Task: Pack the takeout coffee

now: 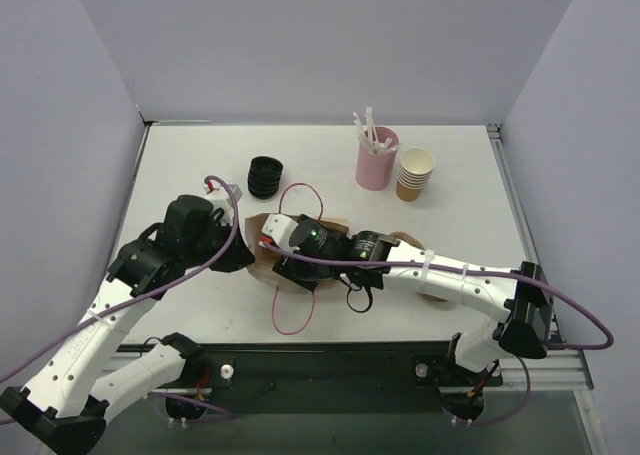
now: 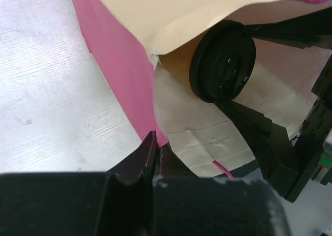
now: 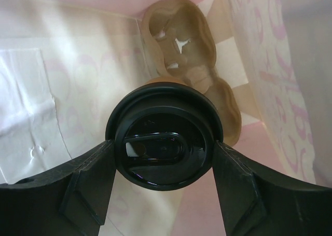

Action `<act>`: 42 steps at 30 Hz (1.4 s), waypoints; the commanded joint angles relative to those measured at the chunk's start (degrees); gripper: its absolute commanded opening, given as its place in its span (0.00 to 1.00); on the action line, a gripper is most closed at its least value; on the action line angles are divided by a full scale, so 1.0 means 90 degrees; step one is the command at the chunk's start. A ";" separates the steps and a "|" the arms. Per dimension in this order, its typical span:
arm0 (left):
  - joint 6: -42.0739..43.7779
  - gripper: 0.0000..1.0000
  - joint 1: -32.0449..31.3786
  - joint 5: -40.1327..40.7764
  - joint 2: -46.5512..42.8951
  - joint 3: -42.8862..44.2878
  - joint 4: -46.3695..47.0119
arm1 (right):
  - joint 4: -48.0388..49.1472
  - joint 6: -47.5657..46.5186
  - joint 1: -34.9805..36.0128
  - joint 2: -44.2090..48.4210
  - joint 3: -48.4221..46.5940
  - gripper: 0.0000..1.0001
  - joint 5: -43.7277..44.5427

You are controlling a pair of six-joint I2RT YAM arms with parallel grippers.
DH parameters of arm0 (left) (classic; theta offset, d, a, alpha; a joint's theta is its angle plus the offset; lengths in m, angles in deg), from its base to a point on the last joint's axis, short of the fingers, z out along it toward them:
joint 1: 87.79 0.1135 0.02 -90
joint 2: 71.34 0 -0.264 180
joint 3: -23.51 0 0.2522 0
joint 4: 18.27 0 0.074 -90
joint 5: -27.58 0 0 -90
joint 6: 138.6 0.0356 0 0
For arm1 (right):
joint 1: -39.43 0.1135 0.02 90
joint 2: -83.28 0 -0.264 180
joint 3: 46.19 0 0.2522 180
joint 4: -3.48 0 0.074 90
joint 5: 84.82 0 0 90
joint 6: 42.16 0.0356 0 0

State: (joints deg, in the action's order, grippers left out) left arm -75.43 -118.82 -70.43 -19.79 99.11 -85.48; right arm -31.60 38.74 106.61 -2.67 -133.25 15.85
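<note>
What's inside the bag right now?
Inside the paper bag: the takeout coffee, gripped by the right gripper, with a brown pulp carrier behind it. The lid covers most of the cup's body and part of the carrier.

Beyond the takeout coffee [image 3: 163, 142], a pulp carrier [image 3: 179, 44] fills the back of the bag [image 3: 78, 80].

We find the bag [image 1: 266, 265] standing mid-table [image 1: 470, 215], toward the near edge. In its mouth is the takeout coffee [image 3: 165, 145], with a cup carrier [image 3: 179, 44] deeper inside. Behind the bag stand 3 things: lid stack [image 1: 264, 177] left, straw holder [image 1: 376, 163] further right, cup stack [image 1: 415, 175] rightmost.
</note>
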 commanded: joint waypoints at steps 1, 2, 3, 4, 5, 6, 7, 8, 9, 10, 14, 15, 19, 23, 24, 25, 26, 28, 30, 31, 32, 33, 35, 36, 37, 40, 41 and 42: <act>0.0654 0.00 0.0010 -0.0321 -0.0346 -0.0230 0.0508 | 0.0328 -0.0277 0.0046 -0.0117 0.0126 0.47 -0.0112; 0.0734 0.00 0.0010 -0.0302 -0.0405 -0.0415 0.0577 | 0.0357 -0.0432 0.0046 -0.0166 0.0127 0.47 -0.0170; 0.0832 0.00 0.0010 -0.0301 -0.0492 -0.0484 0.0645 | 0.0377 -0.0511 0.0046 -0.0244 0.0117 0.47 -0.0209; 0.1016 0.00 0.0010 -0.0311 -0.0513 -0.0524 0.0743 | 0.0367 -0.0570 0.0046 -0.0274 0.0107 0.47 -0.0258; 0.1076 0.00 0.0010 -0.0292 -0.0532 -0.0524 0.0753 | 0.0396 -0.0706 0.0036 -0.0303 0.0107 0.47 -0.0336; 0.1115 0.00 0.0010 -0.0253 -0.0532 -0.0524 0.0763 | 0.0406 -0.0746 0.0036 -0.0361 0.0097 0.47 -0.0356; 0.1154 0.00 0.0010 -0.0204 -0.0523 -0.0514 0.0754 | 0.0396 -0.0775 0.0036 -0.0391 0.0117 0.47 -0.0376; 0.1165 0.00 0.0010 -0.0194 -0.0513 -0.0514 0.0744 | 0.0435 -0.0824 0.0026 -0.0430 0.0126 0.47 -0.0366; 0.1165 0.00 0.0010 -0.0213 -0.0484 -0.0485 0.0724 | 0.0464 -0.0853 0.0007 -0.0469 0.0156 0.47 -0.0356; 0.1136 0.00 0.0010 -0.0223 -0.0464 -0.0485 0.0715 | 0.0494 -0.0892 0.0016 -0.0508 0.0204 0.47 -0.0298; 0.0931 0.00 0.0010 -0.0330 -0.0503 -0.0485 0.0783 | 0.0660 -0.1039 -0.0013 -0.0751 0.0273 0.45 -0.0044; 0.0843 0.00 0.0019 -0.0321 -0.0513 -0.0475 0.0792 | 0.0660 -0.1097 -0.0023 -0.0801 0.0292 0.45 0.0053; 0.0725 0.00 0.0010 -0.0311 -0.0532 -0.0446 0.0744 | 0.0680 -0.1118 -0.0140 -0.0957 0.0283 0.44 0.0307; 0.0676 0.00 0.0010 -0.0292 -0.0513 -0.0378 0.0675 | 0.0689 -0.1108 -0.0228 -0.0880 0.0302 0.44 0.0445; 0.0657 0.00 0.0010 -0.0272 -0.0503 -0.0387 0.0666 | 0.0689 -0.1108 -0.0247 -0.0860 0.0312 0.44 0.0435; 0.0647 0.00 0.0010 -0.0262 -0.0503 -0.0378 0.0656 | 0.0689 -0.1098 -0.0257 -0.0783 0.0312 0.44 0.0435; 0.0637 0.00 0.0010 -0.0253 -0.0484 -0.0358 0.0656 | 0.0680 -0.1098 -0.0257 -0.0753 0.0302 0.44 0.0415; 0.0598 0.00 0.0010 -0.0253 -0.0484 -0.0358 0.0656 | 0.0631 -0.1088 -0.0257 -0.0626 0.0263 0.44 0.0347; 0.0569 0.00 0.0010 -0.0262 -0.0483 -0.0387 0.0675 | 0.0611 -0.1088 -0.0247 -0.0528 0.0254 0.44 0.0220; 0.0559 0.00 0.0010 -0.0253 -0.0493 -0.0407 0.0675 | 0.0621 -0.1088 -0.0228 -0.0422 0.0254 0.44 0.0201; 0.0550 0.00 0.0010 -0.0262 -0.0503 -0.0445 0.0685 | 0.0611 -0.1088 -0.0237 -0.0372 0.0244 0.44 0.0171; 0.0549 0.00 0.0010 -0.0262 -0.0513 -0.0455 0.0695 | 0.0621 -0.1088 -0.0238 -0.0343 0.0253 0.44 0.0181; 0.0549 0.00 0.0010 -0.0253 -0.0542 -0.0504 0.0734 | 0.0660 -0.1107 -0.0238 -0.0255 0.0292 0.44 0.0220; 0.0549 0.00 0.0010 -0.0243 -0.0542 -0.0533 0.0744 | 0.0660 -0.1108 -0.0238 -0.0245 0.0293 0.44 0.0249; 0.0549 0.00 0.0010 -0.0252 -0.0533 -0.0543 0.0753 | 0.0660 -0.1108 -0.0238 -0.0225 0.0312 0.44 0.0249; 0.0530 0.00 0.0010 -0.0253 -0.0523 -0.0573 0.0783 | 0.0641 -0.1176 -0.0238 -0.0283 0.0341 0.44 0.0249; 0.0520 0.00 0.0010 -0.0262 -0.0513 -0.0563 0.0812 | 0.0631 -0.1186 -0.0238 -0.0284 0.0351 0.44 0.0249; 0.0520 0.00 0.0010 -0.0262 -0.0513 -0.0553 0.0812 | 0.0631 -0.1224 -0.0228 -0.0284 0.0351 0.44 0.0307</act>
State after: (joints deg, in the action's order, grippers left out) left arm -70.45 -118.82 -71.92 -23.76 94.17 -81.46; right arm -24.67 28.64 104.75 -6.98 -130.69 17.34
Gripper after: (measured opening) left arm 0.026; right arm 0.681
